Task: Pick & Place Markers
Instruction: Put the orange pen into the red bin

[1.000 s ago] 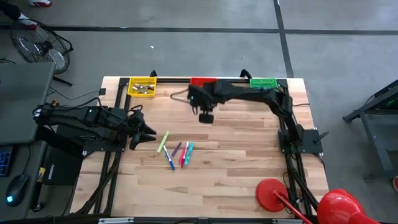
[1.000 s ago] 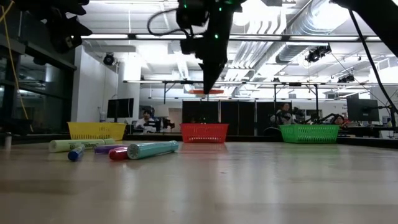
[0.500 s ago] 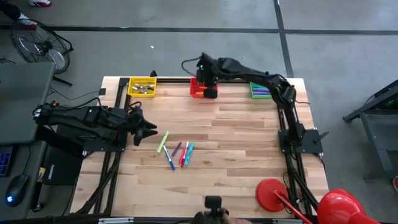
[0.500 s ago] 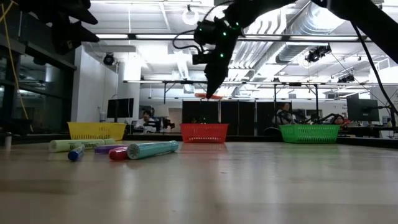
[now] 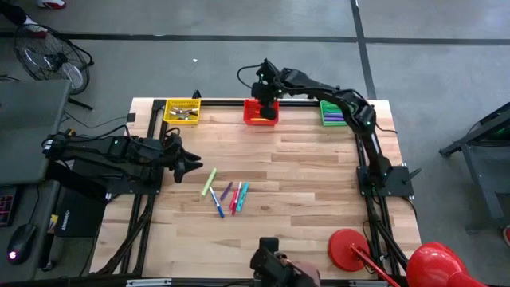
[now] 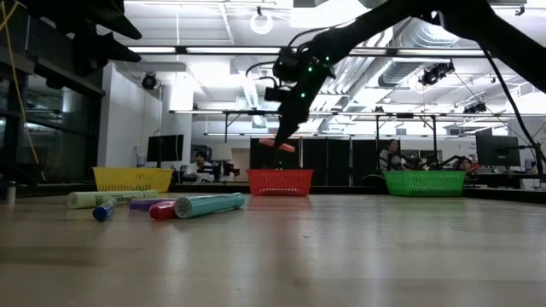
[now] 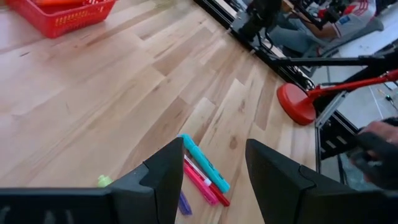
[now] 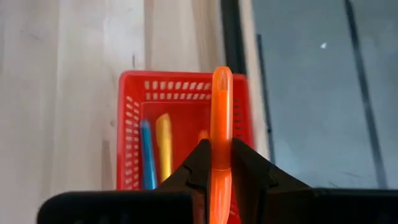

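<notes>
Orange and thin, a pen-like marker (image 8: 220, 124) sits pinched between the closed dark fingers of the right gripper (image 8: 219, 163), which hangs directly above the square red mesh basket (image 5: 260, 112) at the far edge of the pale wooden table (image 5: 319, 183). In the right wrist view the marker's tip reaches past the basket's far rim, and inside the basket lie a blue marker (image 8: 145, 152) and a yellow marker (image 8: 163, 145), side by side. Seen level from the low view, the held marker (image 6: 276, 145) is clear of the red basket (image 6: 280, 181), above its rim.

To one side of the red basket along the same table edge stands a square yellow mesh basket (image 5: 182, 110); to the other side, a square green mesh basket (image 5: 335, 112) with markers in it.

Well away from the red basket, toward the middle of the table, a loose cluster of markers (image 5: 225, 194) lies flat: a pale green one, a purple one, a blue one, a pink one and a teal one, close together. The left gripper (image 5: 191, 168) is near this cluster, on the yellow basket's side, its fingers (image 7: 166, 174) spread apart and holding nothing.
</notes>
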`<action>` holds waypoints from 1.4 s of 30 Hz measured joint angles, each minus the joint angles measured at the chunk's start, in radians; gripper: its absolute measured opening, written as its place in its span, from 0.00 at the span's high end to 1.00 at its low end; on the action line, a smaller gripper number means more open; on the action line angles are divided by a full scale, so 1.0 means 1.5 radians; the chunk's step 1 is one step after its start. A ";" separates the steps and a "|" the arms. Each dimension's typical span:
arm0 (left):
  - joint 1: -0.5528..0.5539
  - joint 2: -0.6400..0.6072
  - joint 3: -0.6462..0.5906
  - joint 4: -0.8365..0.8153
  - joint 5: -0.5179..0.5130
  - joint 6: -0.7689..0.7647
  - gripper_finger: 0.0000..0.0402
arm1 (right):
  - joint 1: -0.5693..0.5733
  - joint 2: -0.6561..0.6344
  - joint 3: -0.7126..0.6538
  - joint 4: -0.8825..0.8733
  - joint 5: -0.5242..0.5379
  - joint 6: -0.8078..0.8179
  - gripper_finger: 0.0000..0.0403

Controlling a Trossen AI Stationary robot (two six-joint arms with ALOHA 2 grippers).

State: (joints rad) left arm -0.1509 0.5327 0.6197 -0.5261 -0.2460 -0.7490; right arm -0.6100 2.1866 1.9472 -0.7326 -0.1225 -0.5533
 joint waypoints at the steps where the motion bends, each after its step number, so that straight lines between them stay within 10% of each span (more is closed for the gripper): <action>1: 0.000 0.000 0.000 0.000 -0.004 -0.004 0.58 | 0.000 0.007 0.000 -0.001 0.000 -0.001 0.92; 42: 0.000 0.001 0.000 -0.001 -0.036 -0.045 0.58 | -0.034 0.058 0.000 -0.041 -0.066 0.092 0.85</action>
State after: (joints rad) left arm -0.1509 0.5346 0.6197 -0.5270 -0.3004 -0.8165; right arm -0.6605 2.2738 1.9472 -0.7945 -0.2221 -0.4146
